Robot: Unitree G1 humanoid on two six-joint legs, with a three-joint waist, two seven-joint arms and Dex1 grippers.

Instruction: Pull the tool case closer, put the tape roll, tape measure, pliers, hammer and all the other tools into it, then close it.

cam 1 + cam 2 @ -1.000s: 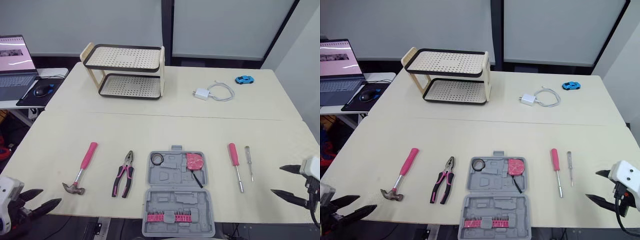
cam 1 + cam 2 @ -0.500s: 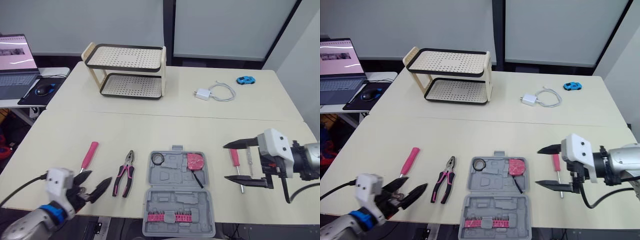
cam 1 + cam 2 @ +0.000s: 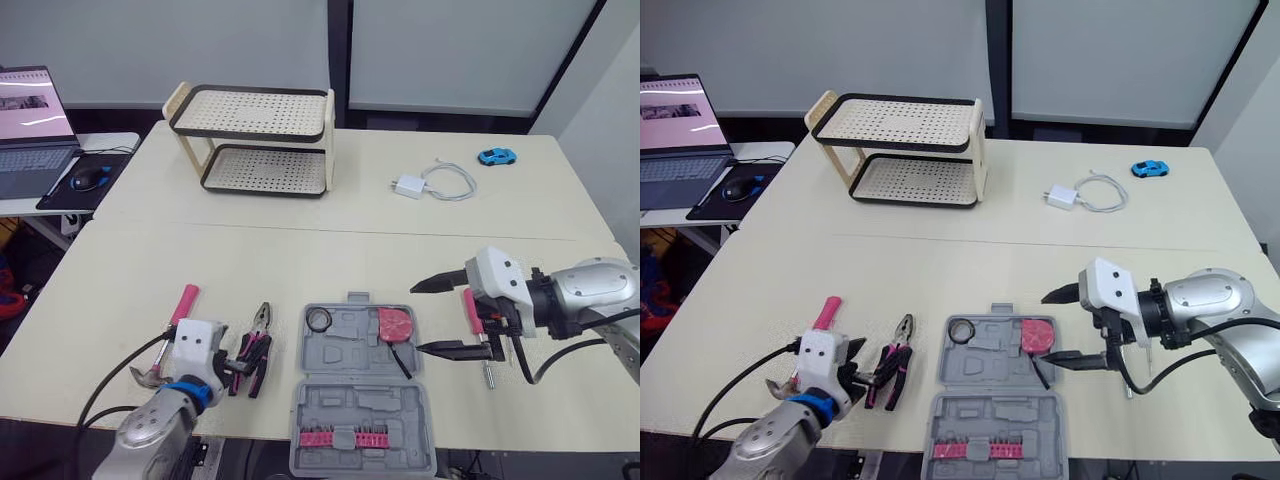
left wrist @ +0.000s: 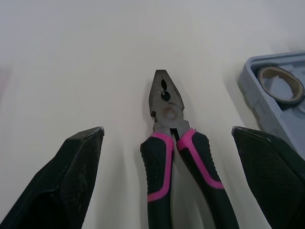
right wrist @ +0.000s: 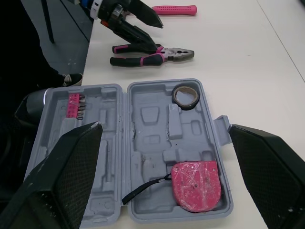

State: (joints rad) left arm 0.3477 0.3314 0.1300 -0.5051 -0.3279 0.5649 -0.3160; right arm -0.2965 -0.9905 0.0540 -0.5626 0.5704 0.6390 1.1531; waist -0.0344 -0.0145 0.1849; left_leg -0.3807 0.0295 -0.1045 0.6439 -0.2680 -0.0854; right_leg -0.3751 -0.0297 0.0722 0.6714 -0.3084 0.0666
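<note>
the tool case is seen lying open and flat at the near edge of the table, between the two arms. the tape roll is seated in the far left corner of its tray, and the pink tape measure in the far right corner, with its black strap trailing across the tray. a row of pink bits is clipped into the half nearest the robot.

the pliers are laid on the table just left of the case, nose pointing away from the robot. the hammer is placed further left, its pink handle angled away.

the left gripper is held wide open low over the table, one finger on each side of the pliers' handles; nothing is gripped, and contact with the handles cannot be made out. the right gripper is spread wide too, empty, and is held above the right edge of the case beside the tape measure. a pink-handled screwdriver is seen on the table behind it, partly hidden.

a two-tier rack, a white charger with cable and a blue toy car are set at the far side.
</note>
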